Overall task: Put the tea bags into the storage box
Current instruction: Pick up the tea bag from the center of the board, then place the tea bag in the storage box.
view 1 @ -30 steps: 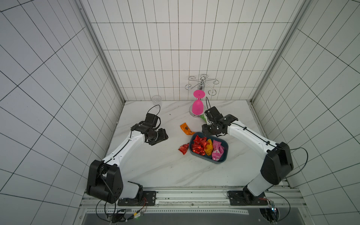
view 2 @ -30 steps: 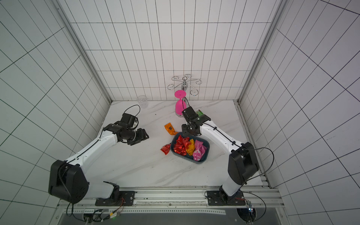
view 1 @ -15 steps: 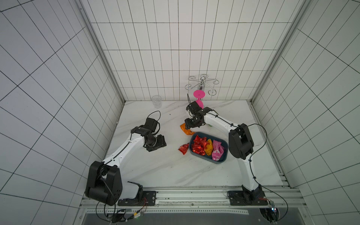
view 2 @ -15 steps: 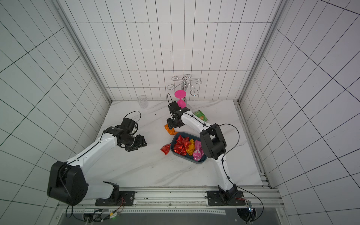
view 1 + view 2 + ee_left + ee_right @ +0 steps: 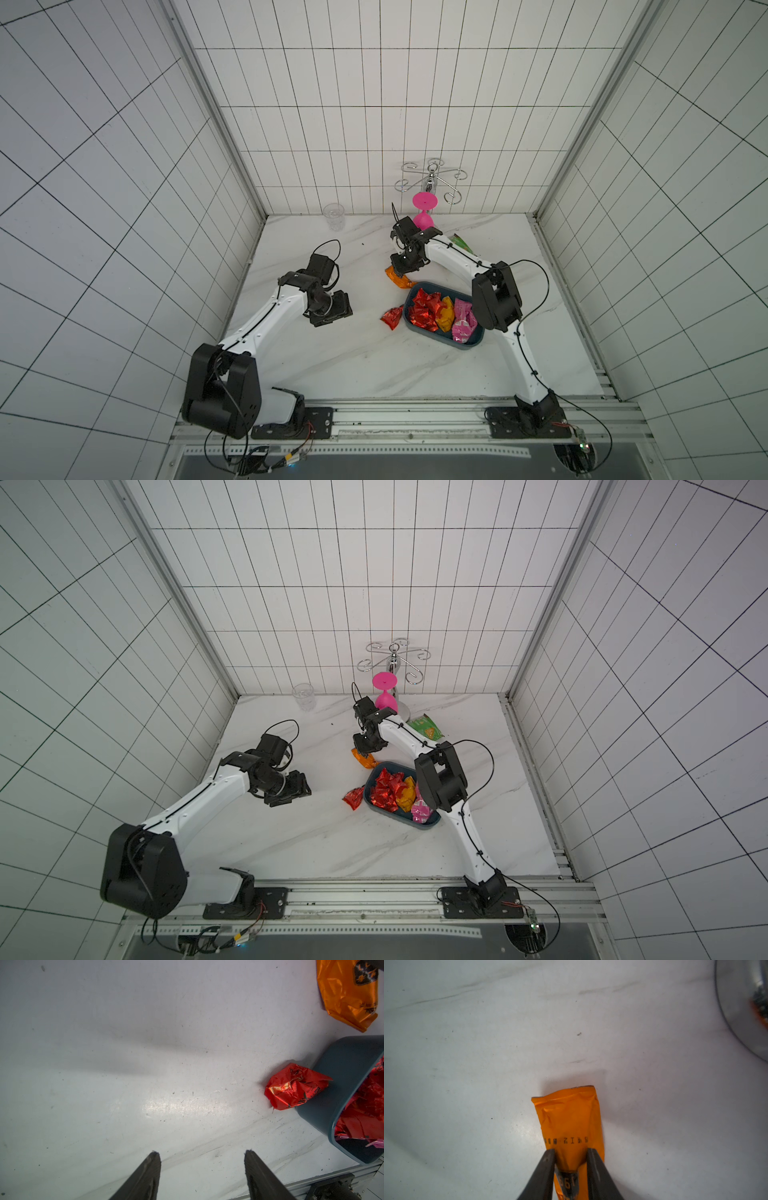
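Your right claw [image 5: 571,1150] is pinching the orange bag [image 5: 569,1118]; lift straight up before swinging over the box [image 5: 342,1068]. Your left claw [image 5: 201,1152] sits spread.

Both top views hung high overhead, staring steeply down on the whole marble table [image 5: 332,365], nearly the same picture. The wrist cameras skimmed close over it, each looking forward and down; both caught the orange sachet [image 5: 349,995].
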Tool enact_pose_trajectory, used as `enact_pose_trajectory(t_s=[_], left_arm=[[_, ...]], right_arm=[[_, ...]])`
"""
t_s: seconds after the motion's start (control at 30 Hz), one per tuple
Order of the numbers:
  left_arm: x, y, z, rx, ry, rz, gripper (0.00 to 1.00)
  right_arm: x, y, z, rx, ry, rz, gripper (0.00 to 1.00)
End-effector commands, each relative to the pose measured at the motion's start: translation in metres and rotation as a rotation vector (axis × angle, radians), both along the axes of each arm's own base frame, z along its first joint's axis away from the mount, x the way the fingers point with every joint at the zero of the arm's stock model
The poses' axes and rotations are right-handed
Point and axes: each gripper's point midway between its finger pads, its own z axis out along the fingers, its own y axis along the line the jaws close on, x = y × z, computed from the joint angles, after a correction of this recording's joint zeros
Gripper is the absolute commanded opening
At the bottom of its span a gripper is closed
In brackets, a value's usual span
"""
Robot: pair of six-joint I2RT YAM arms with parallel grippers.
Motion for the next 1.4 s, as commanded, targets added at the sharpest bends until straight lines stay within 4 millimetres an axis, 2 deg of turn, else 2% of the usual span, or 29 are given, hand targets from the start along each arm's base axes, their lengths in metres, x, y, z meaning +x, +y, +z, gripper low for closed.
enact_pose_trajectory(t_s=[0.0, 0.23, 0.37, 0.43, 0.53, 0.63, 0.8, 0.9, 1.03, 1.17, 1.37], left_arm=[[0.003, 0.001, 0.0, -0.002, -0.01, 0.006, 0.67], [0.002, 0.002, 0.004, 0.003, -0.018, 0.009, 0.67], [0.001, 0.004, 0.007, 0.009, -0.025, 0.01, 0.68], [0.001, 0.005, 0.008, 0.014, -0.032, 0.012, 0.67], [0.001, 0.006, 0.011, 0.019, -0.041, 0.011, 0.67], [0.004, 0.006, 0.013, 0.022, -0.048, 0.011, 0.67], [0.011, 0.005, 0.016, 0.025, -0.065, 0.005, 0.67], [0.016, 0.005, 0.018, 0.035, -0.079, -0.007, 0.67], [0.022, 0.002, 0.019, 0.039, -0.084, -0.024, 0.67], [0.03, -0.008, 0.018, 0.044, -0.093, -0.053, 0.67], [0.043, -0.028, 0.018, 0.043, -0.099, -0.088, 0.68]], right_arm=[[-0.014, -0.003, 0.0, -0.015, 0.033, 0.017, 0.3], [-0.014, 0.003, 0.006, 0.021, 0.032, 0.019, 0.01], [-0.009, 0.008, 0.021, 0.053, 0.004, 0.015, 0.0], [-0.007, 0.011, 0.035, 0.08, -0.011, 0.013, 0.0], [-0.006, 0.019, 0.065, 0.148, -0.042, 0.01, 0.0], [-0.005, 0.023, 0.104, 0.222, -0.092, 0.001, 0.0], [-0.01, 0.014, 0.158, 0.295, -0.186, -0.017, 0.0], [-0.017, -0.005, 0.176, 0.284, -0.223, -0.053, 0.0], [-0.036, -0.043, 0.182, 0.256, -0.227, -0.137, 0.0], [-0.063, -0.084, 0.175, 0.207, -0.225, -0.207, 0.0], [-0.105, -0.158, 0.153, 0.147, -0.211, -0.366, 0.0]])
